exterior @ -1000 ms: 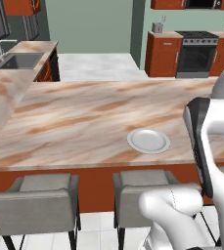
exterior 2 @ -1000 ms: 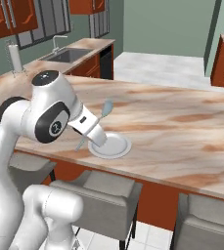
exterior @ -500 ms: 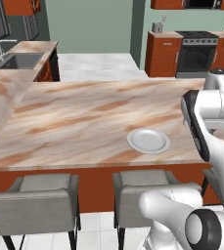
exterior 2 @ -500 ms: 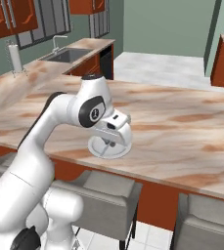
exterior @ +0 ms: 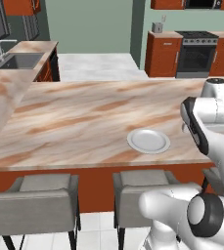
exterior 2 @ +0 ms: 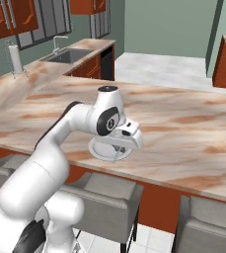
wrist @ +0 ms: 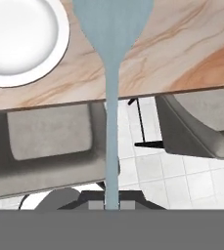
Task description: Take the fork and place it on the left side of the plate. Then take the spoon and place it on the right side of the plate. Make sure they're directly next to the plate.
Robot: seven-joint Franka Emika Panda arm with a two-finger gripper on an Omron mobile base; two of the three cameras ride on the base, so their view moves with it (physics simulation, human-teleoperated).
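Note:
My gripper (wrist: 112,205) is shut on the thin handle of the pale blue spoon (wrist: 112,58), whose oval bowl points away from the hand over the marble counter. The white plate (wrist: 15,41) lies at the upper left of the hand view, apart from the spoon. In the right base view the gripper (exterior 2: 128,142) hovers at the plate's (exterior 2: 100,149) right front rim, near the counter's front edge. The plate (exterior: 148,140) also lies near the front edge in the left base view. The fork is out of view.
Grey stools (wrist: 45,141) stand under the counter's front edge (wrist: 133,95). A sink (exterior 2: 70,56) and a paper towel roll (exterior 2: 15,58) are at the far left. An oven (exterior: 195,53) stands at the back.
The arm has swung across, bringing the hand with the spoon from over the plate toward its right front side. The plate has not moved.

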